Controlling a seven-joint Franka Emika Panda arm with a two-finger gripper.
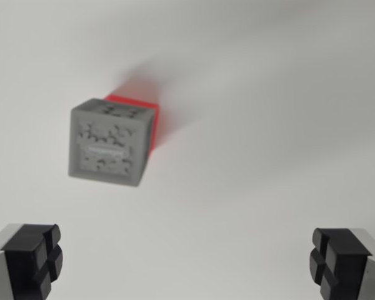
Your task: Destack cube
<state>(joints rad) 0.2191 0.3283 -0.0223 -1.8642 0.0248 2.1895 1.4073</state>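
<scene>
Claw (186, 262) spread wide, empty — grey cube (109, 141) atop red cube (144, 115).

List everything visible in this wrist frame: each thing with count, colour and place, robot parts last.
grey cube: 1, grey with a blurred textured top, upper left of centre, stacked on the red cube
red cube: 1, red, mostly hidden beneath the grey cube, showing at its upper right
table surface: 1, white, fills the frame
gripper: 1, open, empty; black pads on grey fingers at the bottom corners
</scene>
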